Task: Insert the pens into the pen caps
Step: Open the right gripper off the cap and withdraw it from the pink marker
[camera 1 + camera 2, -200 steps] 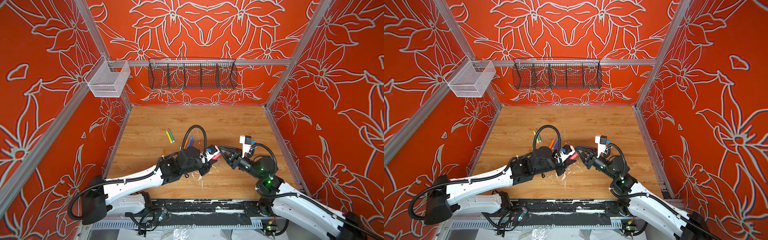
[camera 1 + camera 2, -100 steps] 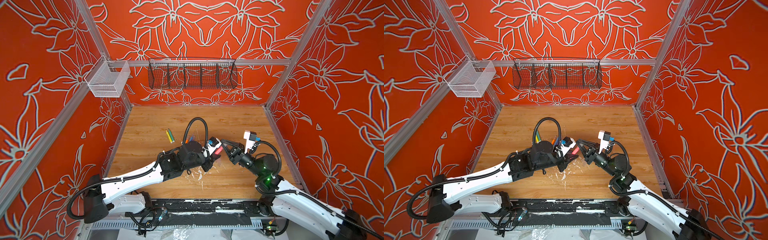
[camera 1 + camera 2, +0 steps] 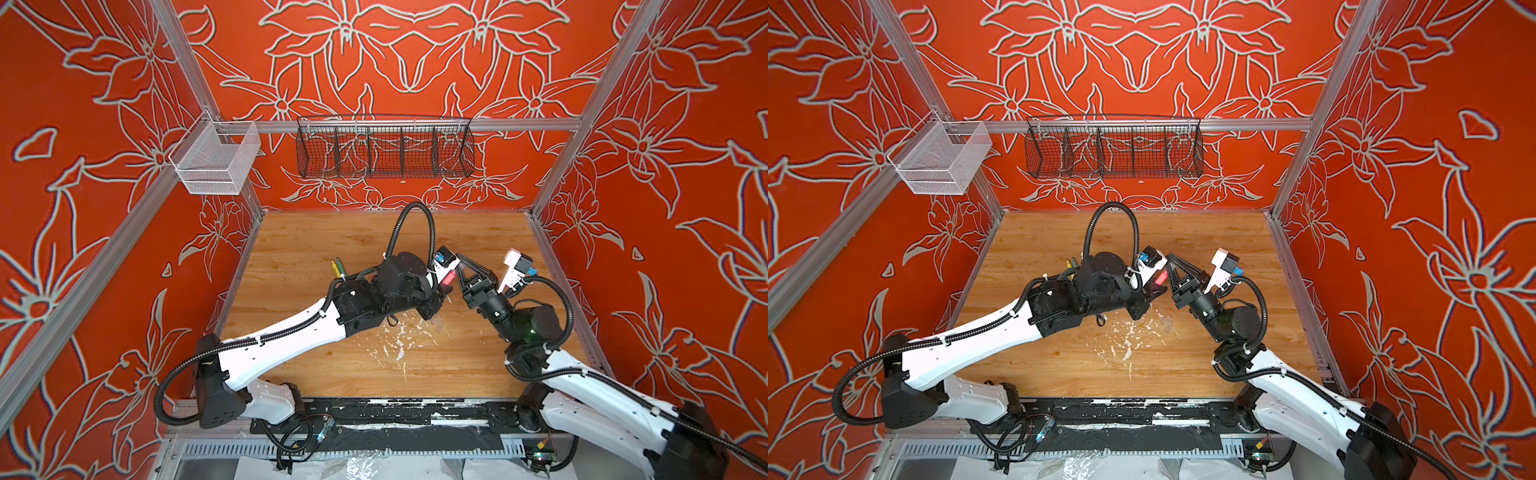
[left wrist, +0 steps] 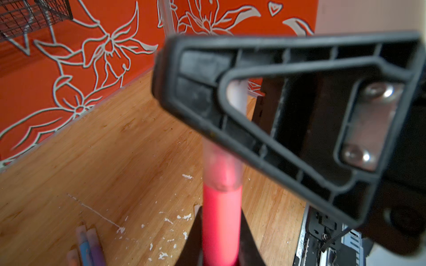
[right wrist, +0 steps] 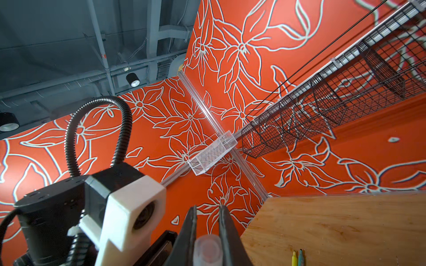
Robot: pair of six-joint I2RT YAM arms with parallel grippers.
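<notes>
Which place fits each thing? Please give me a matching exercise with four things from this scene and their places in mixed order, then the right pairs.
Things: 1 pink pen; 2 clear cap; 3 yellow and green pens; 4 black wire basket.
Places: A hanging on the back wall; B lying on the table; C gripped in the left jaws; D gripped in the right jaws.
Pairs: 1-C; 2-D; 3-B; 4-A.

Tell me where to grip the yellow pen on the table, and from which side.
Mid-barrel of the yellow pen, straight down from above, jaws across its width. It lies flat on the table, so only its top is free. The green pen lies parallel, close alongside, so one finger would probably have to slip between them.
</notes>
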